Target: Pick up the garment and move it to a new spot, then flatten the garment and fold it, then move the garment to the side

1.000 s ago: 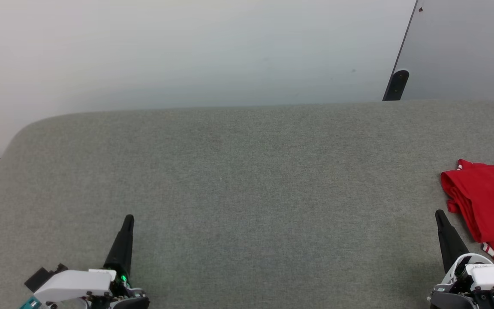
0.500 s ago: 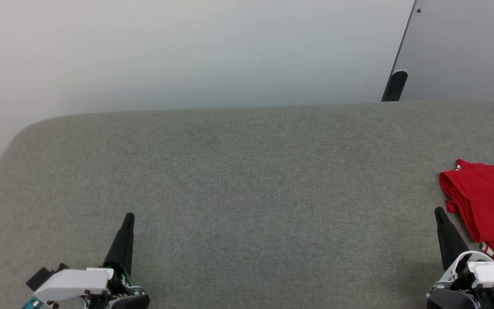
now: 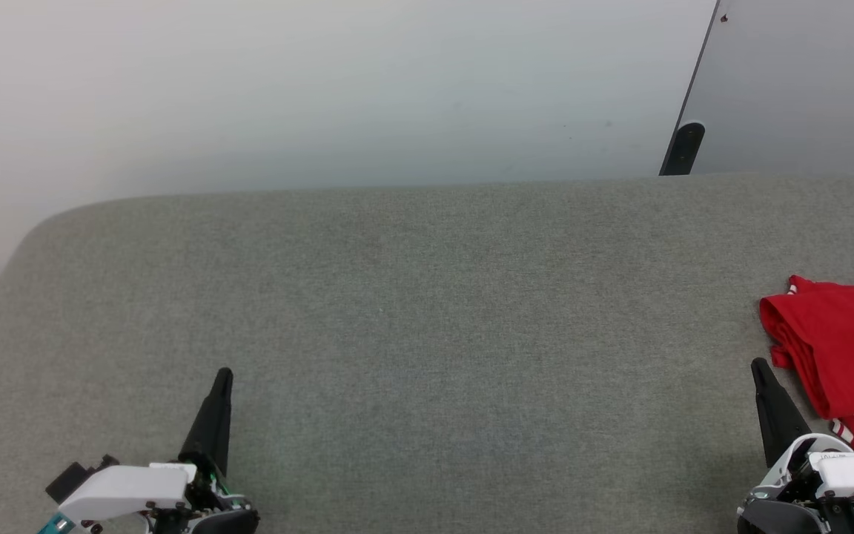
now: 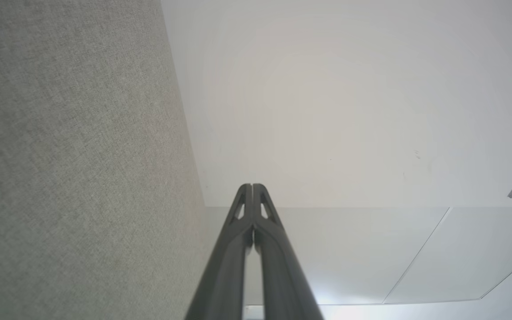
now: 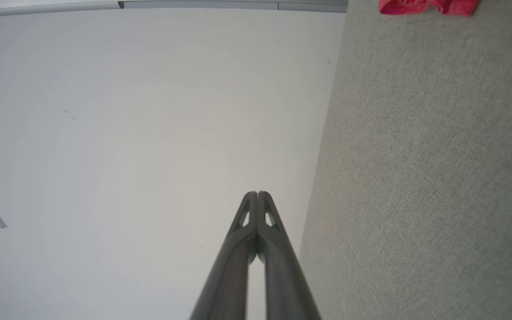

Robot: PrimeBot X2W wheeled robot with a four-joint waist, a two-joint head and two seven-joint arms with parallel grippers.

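- Red jersey garment (image 3: 838, 348) w/ white-and-red striped trim: lies bunched in layered folds at the far right edge of the grey felt-like tabletop (image 3: 427, 297). Partly cut off by the head view's frame; lettering not visible.
- Key relation: garment sits just beside the right gripper (image 3: 757, 365), to its right and slightly fwd, not touching. Left gripper (image 3: 224, 374) is well apart, across the table. R arm clearly nearer.
- Long axis: approx. front-to-back, slanting rightward toward the robot; full extent hidden.
- Both grippers: dark tapered fingers pressed together, tips meeting, nothing held.
- Materials: garment is soft, limp knit, w/ rounded fold edges facing the R gripper. Tabletop is matte, fine-woven, w/ a rounded corner.
- Judgement: any grasp needs R jaws parted first, then a short reach rightward onto the fold edge. Layers may slip apart.
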